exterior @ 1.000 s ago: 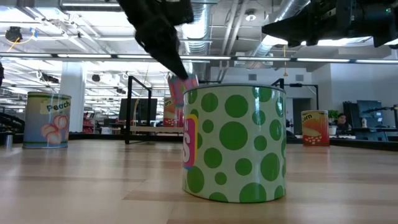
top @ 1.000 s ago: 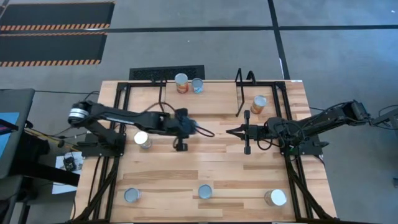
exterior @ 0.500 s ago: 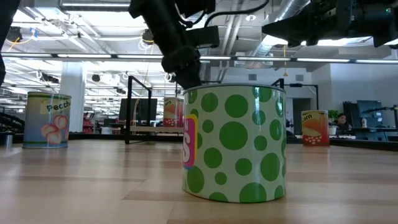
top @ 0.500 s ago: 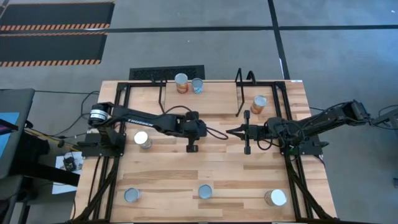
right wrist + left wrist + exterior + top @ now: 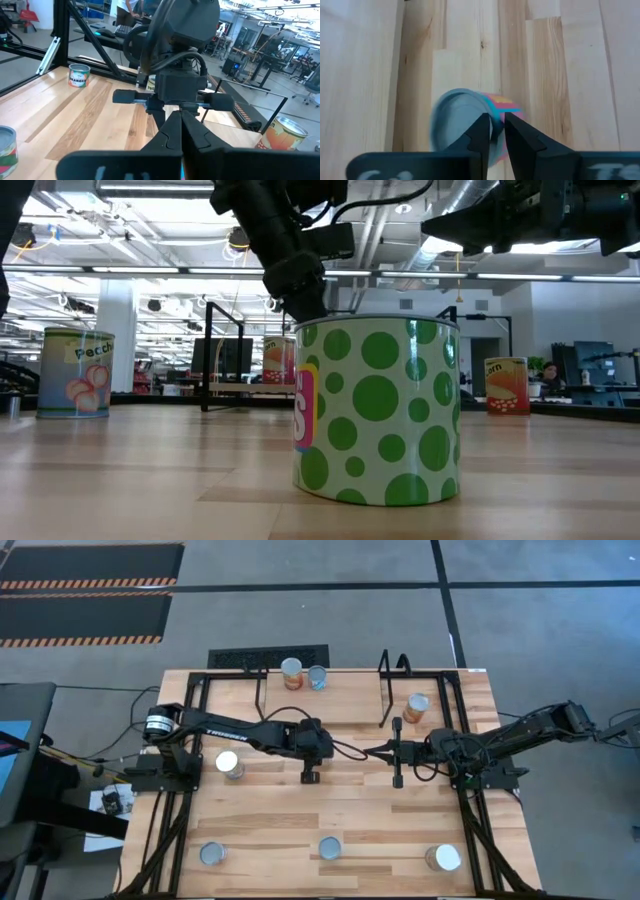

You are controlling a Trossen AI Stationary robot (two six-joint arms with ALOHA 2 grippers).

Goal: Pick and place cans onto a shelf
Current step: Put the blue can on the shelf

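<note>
Desk of light wood planks, black frame under it.

Shelf at the far edge: black tube loops upright, two cans standing between them, touching, silver tops up. Orange can just outside the right-hand loop, upright.

Left arm reaches from the left edge to the desk's middle. Left gripper is opening at the rim of a pink can, letting it go; one finger inside the rim line, one outside. The can is being released over bare planks near the centre, tilted, lid facing the wrist camera, long axis leaning off vertical.

Right arm comes in from the right edge. Right gripper hovers at mid-desk just beside the left one, fingers pressed together, holding nothing.

White-topped can upright by the left edge, under the left arm.

Near edge: three cans upright, well apart. Green-spotted can in the middle, oranges can at the left corner, another can toward the right corner
</note>
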